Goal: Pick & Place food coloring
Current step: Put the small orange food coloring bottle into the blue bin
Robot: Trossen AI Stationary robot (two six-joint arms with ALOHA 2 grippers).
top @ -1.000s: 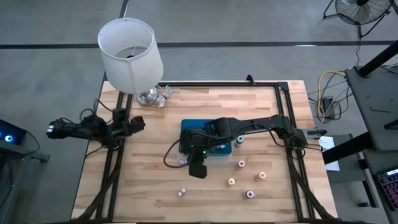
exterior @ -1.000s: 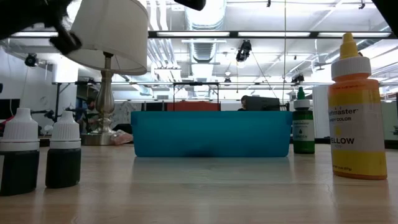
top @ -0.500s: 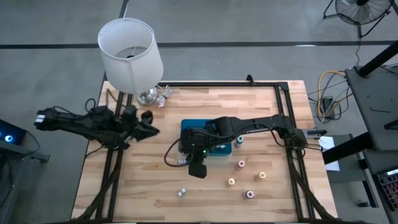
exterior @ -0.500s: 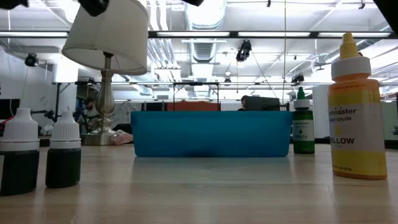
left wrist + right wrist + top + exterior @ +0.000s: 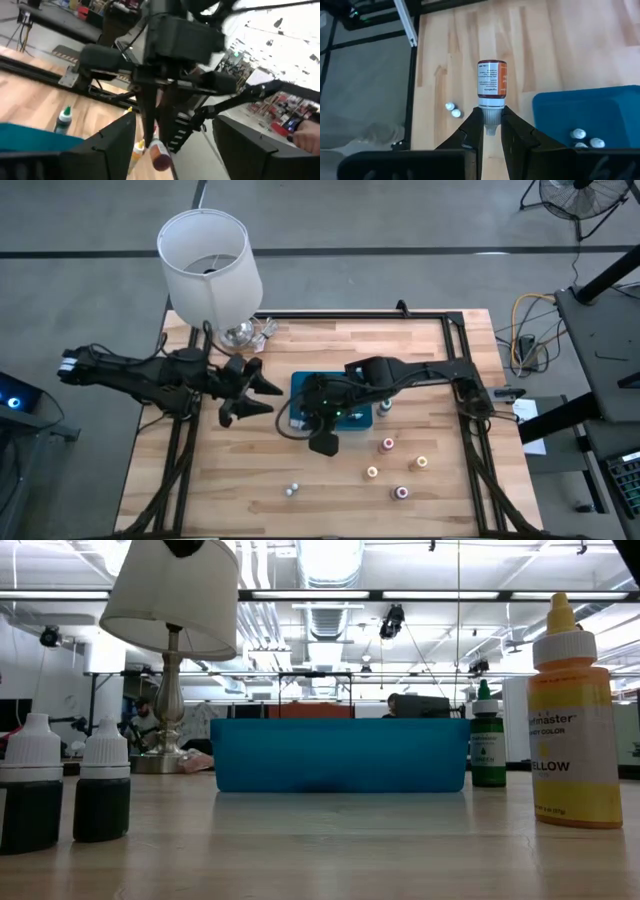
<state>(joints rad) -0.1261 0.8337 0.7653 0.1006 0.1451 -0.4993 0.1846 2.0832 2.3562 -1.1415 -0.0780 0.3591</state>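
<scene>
A wooden table (image 5: 330,350) is seen from above, with a blue tray (image 5: 300,388) near its middle taken as the landmark.

The right gripper (image 5: 491,131) is held just beside the tray's front left corner. Its two dark fingers (image 5: 474,127) are clenched on the white cap of an orange-labelled bottle (image 5: 491,80) of food coloring. The cap is pinched between the fingertips, and the bottle's body sticks out beyond them, clear of the pads. Inside the tray, white bottle caps (image 5: 578,133) are seen against the blue floor.

The left gripper (image 5: 262,390) is held over the wood to the left of the tray, apart from it, with its fingers spread wide and nothing between them.

The other bottles stand on the table outside the tray. A green-topped bottle (image 5: 385,407) stands just beside the tray's right side. A pink-topped bottle (image 5: 387,445), an orange-topped bottle (image 5: 421,462), a yellow-topped bottle (image 5: 372,473) and another pink-topped bottle (image 5: 401,492) are scattered to the front right of the tray, apart from one another. Two small white-capped bottles (image 5: 292,489) stand together in front of the tray, well apart from it.

A white-shaded lamp (image 5: 210,265) stands behind and to the left of the tray, at the table's far corner.
</scene>
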